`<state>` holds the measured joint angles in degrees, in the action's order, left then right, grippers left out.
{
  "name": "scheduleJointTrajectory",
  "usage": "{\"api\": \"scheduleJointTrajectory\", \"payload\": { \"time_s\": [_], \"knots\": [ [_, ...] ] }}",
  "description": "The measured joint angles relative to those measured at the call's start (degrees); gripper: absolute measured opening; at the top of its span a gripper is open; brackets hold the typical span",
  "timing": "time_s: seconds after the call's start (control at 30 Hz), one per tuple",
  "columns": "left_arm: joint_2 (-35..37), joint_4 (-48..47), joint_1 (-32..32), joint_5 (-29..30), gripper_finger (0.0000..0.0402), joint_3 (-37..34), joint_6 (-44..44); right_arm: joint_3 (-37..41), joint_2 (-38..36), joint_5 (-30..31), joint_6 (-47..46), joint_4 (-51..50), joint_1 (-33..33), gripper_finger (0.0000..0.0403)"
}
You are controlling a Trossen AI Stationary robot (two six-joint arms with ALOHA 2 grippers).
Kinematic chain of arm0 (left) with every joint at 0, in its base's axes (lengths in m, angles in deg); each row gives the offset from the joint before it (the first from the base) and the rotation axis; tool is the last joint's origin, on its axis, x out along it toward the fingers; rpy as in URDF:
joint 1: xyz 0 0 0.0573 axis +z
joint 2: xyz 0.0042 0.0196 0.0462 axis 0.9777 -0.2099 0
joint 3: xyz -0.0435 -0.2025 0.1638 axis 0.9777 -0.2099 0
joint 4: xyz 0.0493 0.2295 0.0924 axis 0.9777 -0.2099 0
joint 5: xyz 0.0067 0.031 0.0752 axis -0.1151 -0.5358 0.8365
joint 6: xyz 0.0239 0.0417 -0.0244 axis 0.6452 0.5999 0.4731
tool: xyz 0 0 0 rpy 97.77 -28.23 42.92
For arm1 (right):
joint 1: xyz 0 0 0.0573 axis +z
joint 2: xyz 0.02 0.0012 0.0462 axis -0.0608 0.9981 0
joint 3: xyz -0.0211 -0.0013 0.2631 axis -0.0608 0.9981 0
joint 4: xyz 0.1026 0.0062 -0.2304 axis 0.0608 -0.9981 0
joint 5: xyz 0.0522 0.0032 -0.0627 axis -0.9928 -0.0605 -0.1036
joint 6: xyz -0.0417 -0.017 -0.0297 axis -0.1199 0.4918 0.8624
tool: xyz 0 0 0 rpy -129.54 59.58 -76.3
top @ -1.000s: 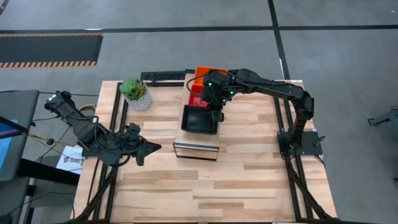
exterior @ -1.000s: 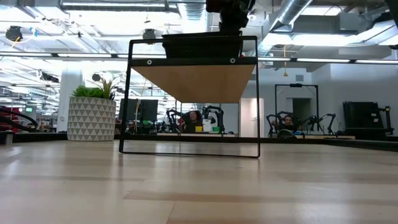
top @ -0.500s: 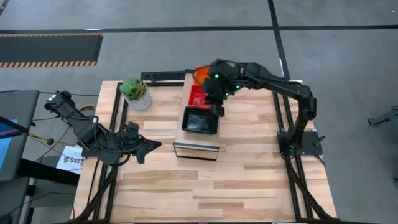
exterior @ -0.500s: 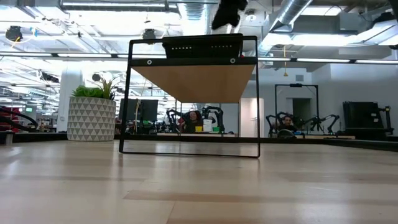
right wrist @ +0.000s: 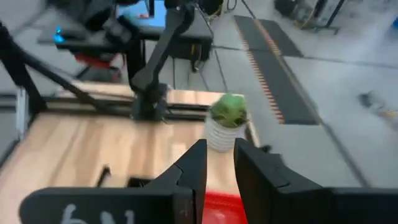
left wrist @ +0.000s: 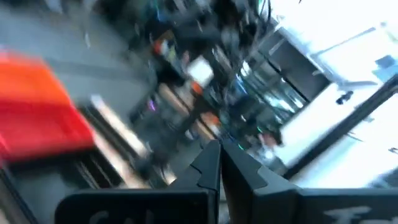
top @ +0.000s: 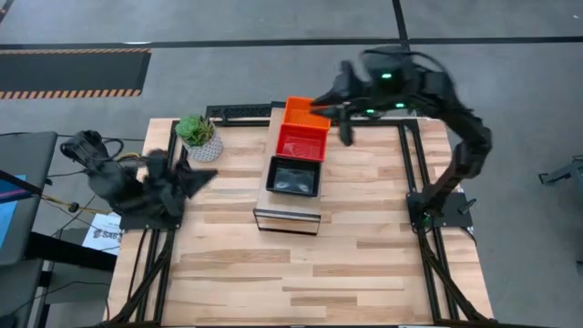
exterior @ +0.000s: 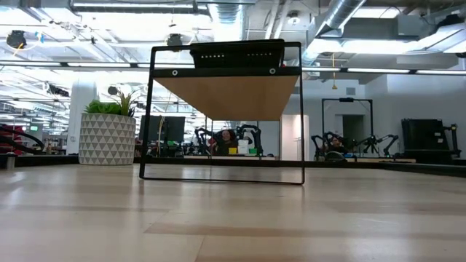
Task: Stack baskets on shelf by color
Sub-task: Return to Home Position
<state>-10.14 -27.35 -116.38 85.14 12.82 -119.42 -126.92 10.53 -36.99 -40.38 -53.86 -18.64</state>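
Three basket piles sit in a row on the shelf: black nearest, red in the middle, orange at the far end. In the low view the black pile rests on the shelf's top board. My right gripper hangs high beyond the shelf's far right corner, open and empty. My left gripper is near the table's left edge, shut and empty, with a blurred red basket ahead of it.
A potted plant in a white patterned pot stands at the table's far left, also in the low view and the right wrist view. A dark bar lies along the far edge. Bare slatted tabletop stretches near the camera.
My right gripper has left the black pile's far edge, risen, and swung toward the table's far right, past the red and orange piles. The black pile stays on the shelf. My left gripper has risen and shifted a little toward the far left, near the plant.
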Motion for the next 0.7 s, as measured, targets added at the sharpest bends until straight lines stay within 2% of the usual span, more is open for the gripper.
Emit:
{"api": "scheduleJointTrajectory", "payload": {
  "time_s": [0.07, 0.13, 0.23, 0.33, 0.47, 0.63, 0.7],
  "knots": [
    [1.42, 2.76, 0.00, 3.38, 0.0000, 0.00, 9.87, 0.02, -2.32, 2.05, 3.03, -1.11, -0.36, 0.0103],
    [2.95, 3.63, 0.05, 5.22, 0.0000, 0.02, 17.14, 0.02, -4.56, 4.99, 2.23, -1.21, -0.59, 0.0103],
    [5.05, 3.03, 0.02, 5.56, 0.0000, 0.02, 19.28, 0.02, -7.51, 7.19, -0.26, -4.56, -1.62, 0.0103],
    [7.46, 0.08, 0.24, 3.79, 0.0000, 0.02, 20.98, 0.02, -10.10, 5.26, 1.04, -11.74, -3.28, 0.0103],
    [11.46, -3.57, 2.46, -2.42, 0.0000, 0.00, 21.26, 1.31, -12.24, 0.82, -0.24, -14.73, -5.40, 0.0103],
    [16.01, -7.61, 6.03, -18.05, 0.0000, 0.00, 22.12, 8.95, -16.87, -0.58, -0.27, -11.19, -8.05, 0.0103],
    [17.18, -10.29, 7.34, -18.99, 0.0000, 0.00, 22.08, 13.60, -19.17, -1.29, -0.44, -8.27, -9.34, 0.0103]
  ]
}}
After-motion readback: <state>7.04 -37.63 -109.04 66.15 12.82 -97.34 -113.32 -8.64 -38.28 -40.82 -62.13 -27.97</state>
